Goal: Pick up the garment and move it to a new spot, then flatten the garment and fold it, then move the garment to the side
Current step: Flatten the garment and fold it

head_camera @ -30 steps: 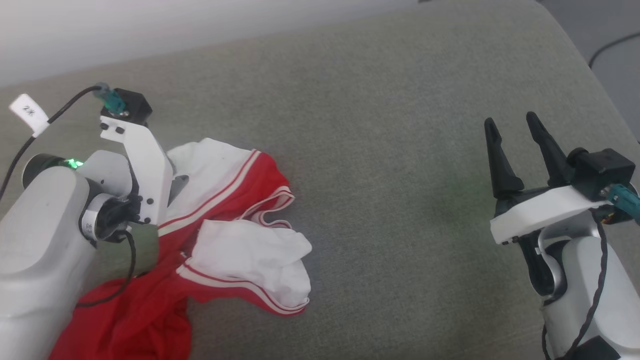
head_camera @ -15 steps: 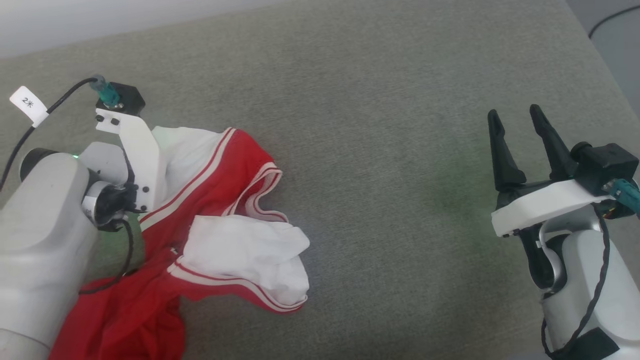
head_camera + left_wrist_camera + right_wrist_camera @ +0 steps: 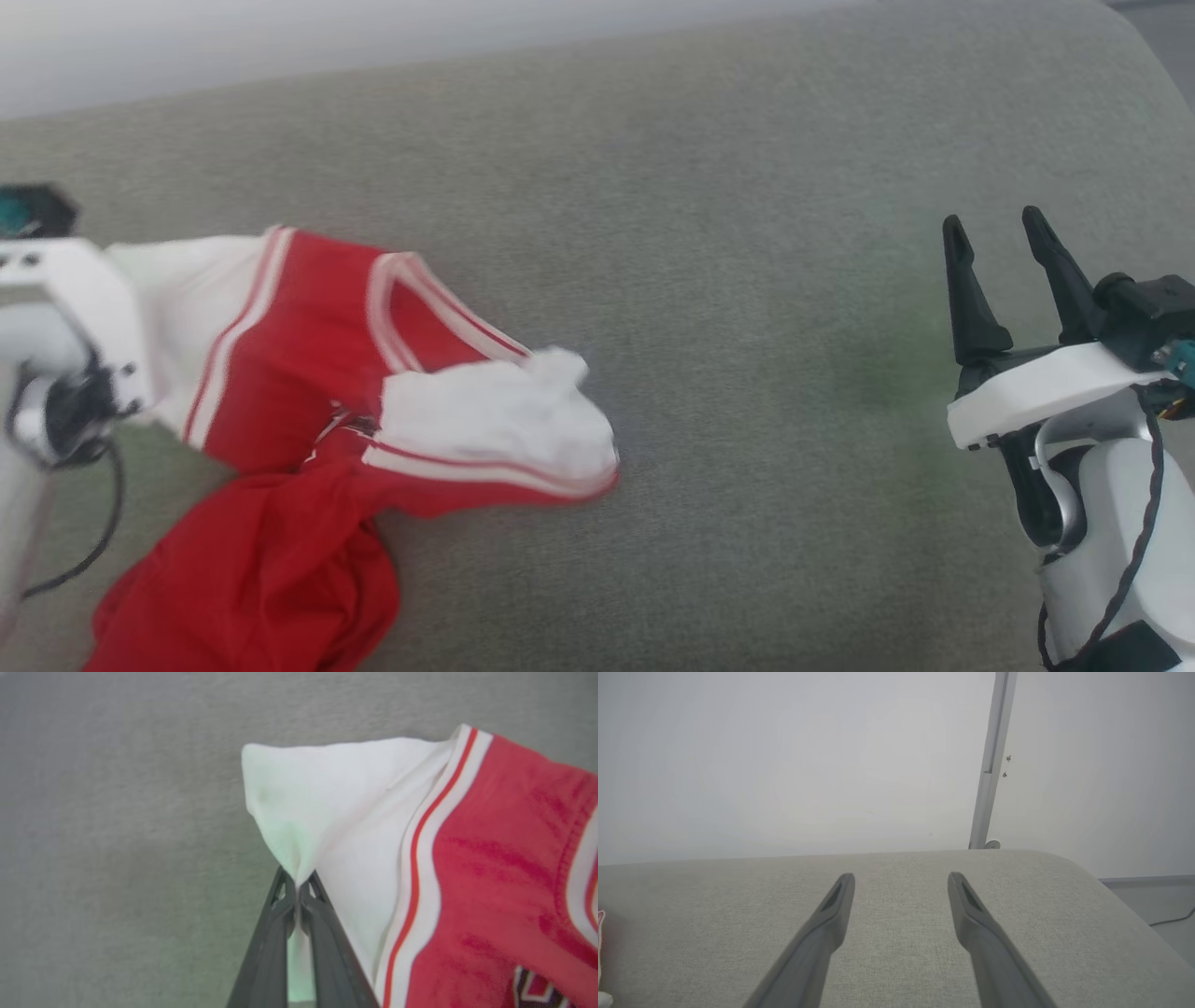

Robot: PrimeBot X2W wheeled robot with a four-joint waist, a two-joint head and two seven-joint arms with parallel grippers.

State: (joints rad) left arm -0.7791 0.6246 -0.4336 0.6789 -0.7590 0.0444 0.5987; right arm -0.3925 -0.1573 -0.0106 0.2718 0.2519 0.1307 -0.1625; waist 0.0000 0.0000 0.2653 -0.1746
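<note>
The garment (image 3: 308,373) is a red jersey T-shirt with white sleeves and striped trim, lying crumpled on the grey cushion at the left of the head view. In the left wrist view my left gripper (image 3: 296,889) is shut on a pinch of the garment's (image 3: 490,872) white sleeve (image 3: 327,798), which rises tent-like from the fingers. The left arm's white wrist bracket (image 3: 65,289) sits at the far left edge of the head view. My right gripper (image 3: 1004,252) stands open over bare cushion at the right, fingers (image 3: 831,914) apart with nothing between them.
The grey fabric cushion (image 3: 728,280) spreads wide between the garment and the right gripper. Its far edge meets a pale wall (image 3: 784,756), and a thin white pole (image 3: 992,760) stands behind. The cushion's rounded right edge drops to the floor (image 3: 1157,896).
My left gripper has shut on the white sleeve and pulled it leftward, stretching the upper part of the garment. The head view has also shifted. The right gripper stays open.
</note>
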